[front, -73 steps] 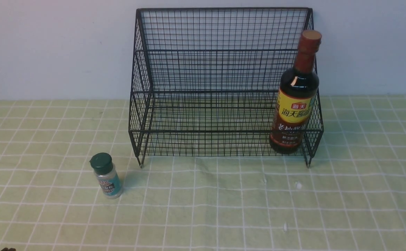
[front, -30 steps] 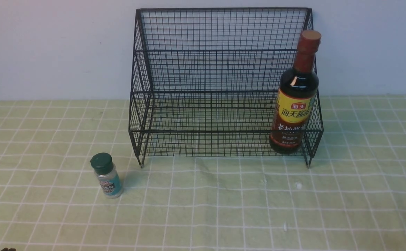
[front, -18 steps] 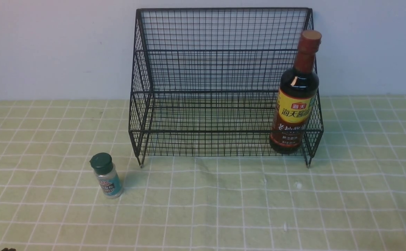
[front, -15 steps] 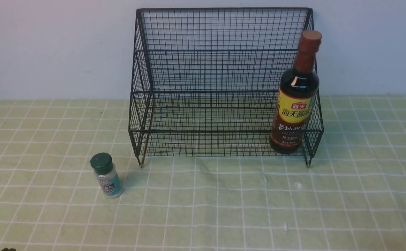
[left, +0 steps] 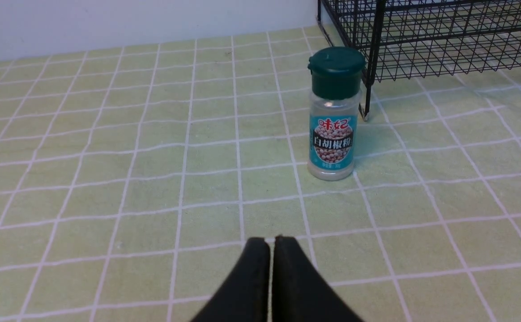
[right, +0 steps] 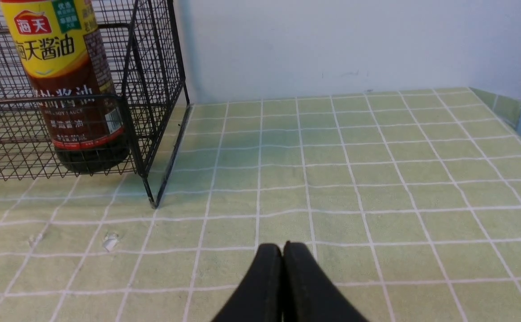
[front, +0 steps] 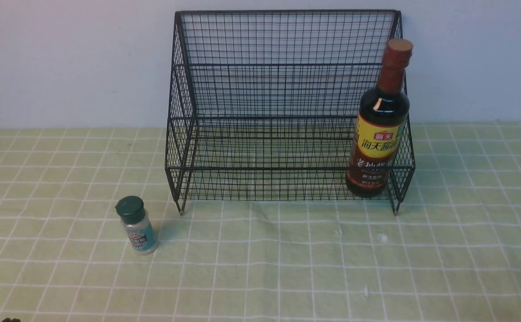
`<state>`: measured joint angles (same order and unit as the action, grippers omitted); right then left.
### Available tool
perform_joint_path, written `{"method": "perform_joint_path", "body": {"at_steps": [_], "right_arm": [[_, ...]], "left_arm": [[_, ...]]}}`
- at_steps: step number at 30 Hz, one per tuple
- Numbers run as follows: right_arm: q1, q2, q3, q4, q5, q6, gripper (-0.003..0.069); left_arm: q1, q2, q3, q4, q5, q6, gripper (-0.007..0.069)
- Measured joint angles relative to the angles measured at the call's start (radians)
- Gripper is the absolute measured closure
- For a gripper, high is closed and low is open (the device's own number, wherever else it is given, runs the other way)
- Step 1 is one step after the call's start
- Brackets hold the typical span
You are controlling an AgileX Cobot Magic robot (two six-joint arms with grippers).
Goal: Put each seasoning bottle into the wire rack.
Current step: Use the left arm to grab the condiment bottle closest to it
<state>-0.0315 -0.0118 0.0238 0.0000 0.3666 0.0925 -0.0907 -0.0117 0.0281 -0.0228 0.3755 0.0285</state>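
Soy-sauce bottle (front: 379, 134) in rack (front: 285, 169) — we're halfway; shaker (front: 138, 230) (little straggler!) awaits on cloth — our left gripper (left: 271, 241), right gripper (right: 283, 247) both clenched, empty.

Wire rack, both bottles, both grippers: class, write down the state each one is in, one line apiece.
Wire rack: upright, holding one bottle.
Soy-sauce bottle: capped, inside the rack, leaning.
Small shaker: capped, upright on the cloth, outside the rack.
Left gripper: shut, holding nothing.
Right gripper: shut, holding nothing.
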Motion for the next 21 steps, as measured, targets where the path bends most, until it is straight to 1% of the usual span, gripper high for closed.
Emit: {"method": "perform_joint_path", "body": {"at_steps": [11, 16, 21], "right_arm": [[0.000, 0.000, 0.000, 0.000, 0.000, 0.000, 0.0673], [0.000, 0.000, 0.000, 0.000, 0.000, 0.000, 0.0673], [0.000, 0.000, 0.000, 0.000, 0.000, 0.001, 0.0673]], "left_arm": [[0.000, 0.000, 0.000, 0.011, -0.015, -0.001, 0.0631], [0.000, 0.000, 0.001, -0.118, -0.153, -0.111, 0.0631], [0.000, 0.000, 0.001, -0.212, -0.243, -0.141, 0.0631]]}}
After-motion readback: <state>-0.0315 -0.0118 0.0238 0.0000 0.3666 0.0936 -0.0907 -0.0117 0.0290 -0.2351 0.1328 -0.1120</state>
